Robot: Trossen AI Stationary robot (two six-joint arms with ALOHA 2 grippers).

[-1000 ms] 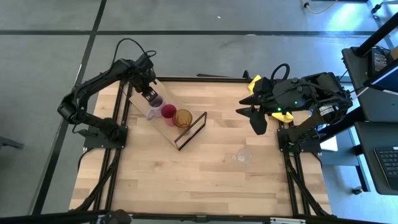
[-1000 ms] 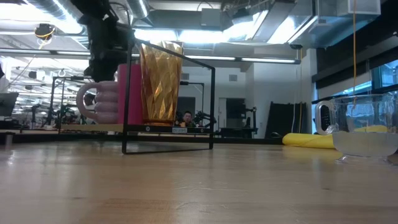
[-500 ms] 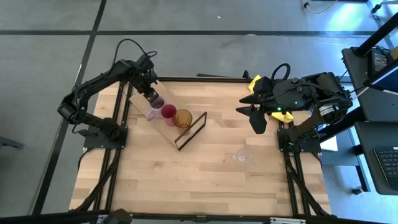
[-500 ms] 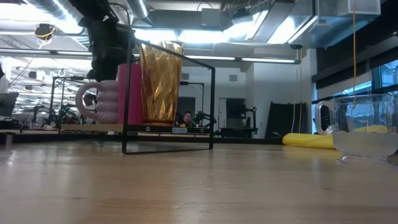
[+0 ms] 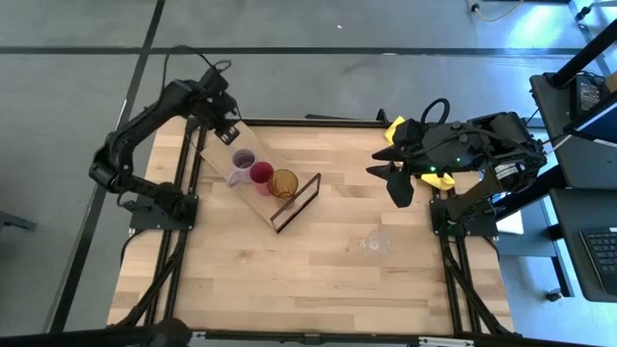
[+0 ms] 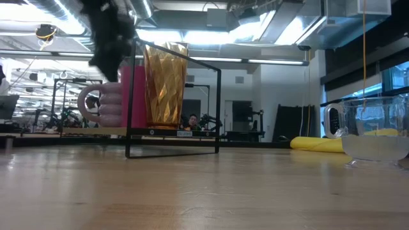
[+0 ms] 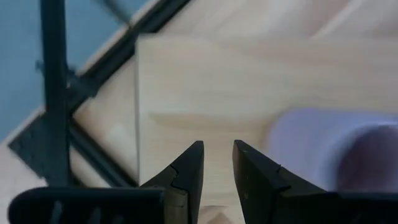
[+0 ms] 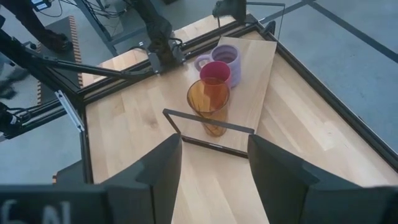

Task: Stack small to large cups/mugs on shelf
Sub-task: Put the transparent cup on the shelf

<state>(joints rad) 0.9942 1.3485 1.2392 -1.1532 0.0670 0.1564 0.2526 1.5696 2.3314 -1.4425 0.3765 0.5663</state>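
On the shelf (image 5: 258, 146), a light board lying slantwise at the table's far left, three cups stand in a row: the purple mug (image 5: 243, 161), the red cup (image 5: 261, 173) and the amber tumbler (image 5: 283, 183), which is nearest the black wire frame (image 5: 296, 202). The clear glass (image 5: 376, 241) stands alone on the tabletop at the right. My left gripper (image 7: 217, 155) hangs above the board's far end, just beyond the purple mug (image 7: 323, 143), narrowly open and empty. My right gripper (image 8: 214, 168) waits high at the table's right side, open.
In the low view a yellow cloth (image 6: 316, 144) lies on the table beyond the clear glass (image 6: 377, 137). Black table rails (image 5: 188, 183) run along the left and right edges. Bare wood stretches across the near half of the table.
My left gripper has risen from beside the purple mug and drawn back toward the table's far left corner, with the same narrow gap between its fingers. The mug stays standing on the shelf beside the red cup.
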